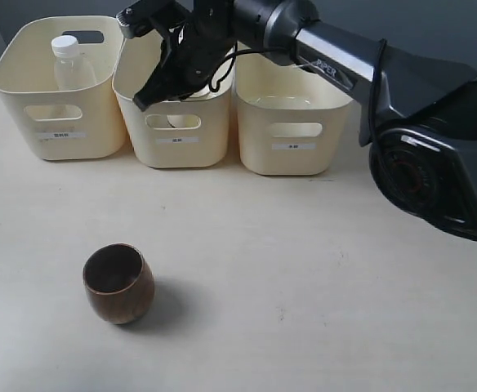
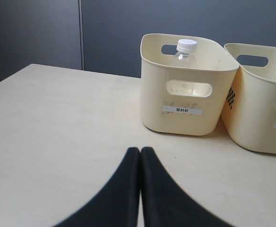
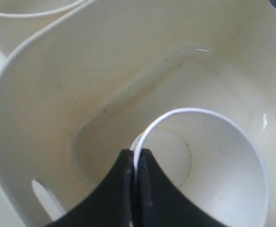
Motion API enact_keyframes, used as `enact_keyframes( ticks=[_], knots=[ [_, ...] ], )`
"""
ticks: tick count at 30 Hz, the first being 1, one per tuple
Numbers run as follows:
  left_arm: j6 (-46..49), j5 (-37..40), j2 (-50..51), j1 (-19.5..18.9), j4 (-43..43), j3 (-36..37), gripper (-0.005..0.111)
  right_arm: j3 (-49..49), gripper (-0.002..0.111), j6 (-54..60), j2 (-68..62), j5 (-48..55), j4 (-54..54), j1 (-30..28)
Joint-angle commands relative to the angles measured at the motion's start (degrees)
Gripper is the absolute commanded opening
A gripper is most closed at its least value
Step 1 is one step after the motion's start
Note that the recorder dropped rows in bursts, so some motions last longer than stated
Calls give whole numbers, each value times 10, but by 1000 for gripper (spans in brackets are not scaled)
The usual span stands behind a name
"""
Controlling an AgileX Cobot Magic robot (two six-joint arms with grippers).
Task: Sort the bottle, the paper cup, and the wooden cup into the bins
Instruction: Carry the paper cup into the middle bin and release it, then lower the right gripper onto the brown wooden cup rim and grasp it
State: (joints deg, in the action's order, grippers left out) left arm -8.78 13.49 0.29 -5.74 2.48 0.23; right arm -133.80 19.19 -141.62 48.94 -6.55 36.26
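Note:
Three cream bins stand in a row at the back. The clear bottle [image 1: 69, 64] with its white cap stands in the left bin [image 1: 59, 122], and it also shows as the bottle [image 2: 185, 51] in the left wrist view. My right gripper [image 1: 169, 77] reaches down into the middle bin [image 1: 177, 135]. In the right wrist view it [image 3: 134, 156] is shut on the rim of the white paper cup [image 3: 223, 165], which hangs inside that bin [image 3: 57, 94]. The dark wooden cup [image 1: 118, 283] stands upright on the table at the front left. My left gripper [image 2: 140, 152] is shut, empty, low over the table.
The right bin [image 1: 291, 135] stands next to the middle one. The right arm's black links show at the upper right. The cream table [image 1: 304, 286] stretches from the bins to the front edge.

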Motion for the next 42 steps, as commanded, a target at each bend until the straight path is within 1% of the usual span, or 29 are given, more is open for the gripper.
enact_keyframes(
  ticks=[1, 2, 3, 11, 19, 23, 27, 28, 29, 31, 32, 34, 37, 42],
  knots=[
    [-1, -3, -3, 2, 2, -2, 0, -2, 21, 8, -7, 5, 2, -2],
    [-1, -3, -3, 2, 2, -2, 0, -2, 29, 8, -10, 5, 2, -2],
    [-1, -3, -3, 2, 2, -2, 0, -2, 31, 8, -13, 5, 2, -2],
    [-1, -3, -3, 2, 2, -2, 0, -2, 31, 8, -1, 4, -2, -1],
    [-1, -3, -3, 2, 2, -2, 0, -2, 31, 8, 81, 12, 0, 15],
    [-1, -3, -3, 2, 2, -2, 0, -2, 31, 19, 123, 70, -1, 37],
    [-1, -3, -3, 2, 2, -2, 0, -2, 31, 53, 154, 167, -4, 67],
    [-1, -3, -3, 2, 2, -2, 0, -2, 31, 72, 160, 210, -9, 83],
    [-1, -3, -3, 2, 2, -2, 0, -2, 31, 84, 160, 210, -12, 92],
    [-1, -3, -3, 2, 2, -2, 0, 9, 35, 87, 160, 210, -22, 120],
    [-1, -3, -3, 2, 2, -2, 0, 17, 43, 104, 160, 210, -35, 136],
    [-1, -3, -3, 2, 2, -2, 0, 36, 54, 117, 160, 210, -24, 159],
    [-1, -3, -3, 2, 2, -2, 0, 83, 51, 117, 160, 210, -21, 174],
    [-1, -3, -3, 2, 2, -2, 0, 188, 51, 124, 160, 210, -26, 177]
  ],
)
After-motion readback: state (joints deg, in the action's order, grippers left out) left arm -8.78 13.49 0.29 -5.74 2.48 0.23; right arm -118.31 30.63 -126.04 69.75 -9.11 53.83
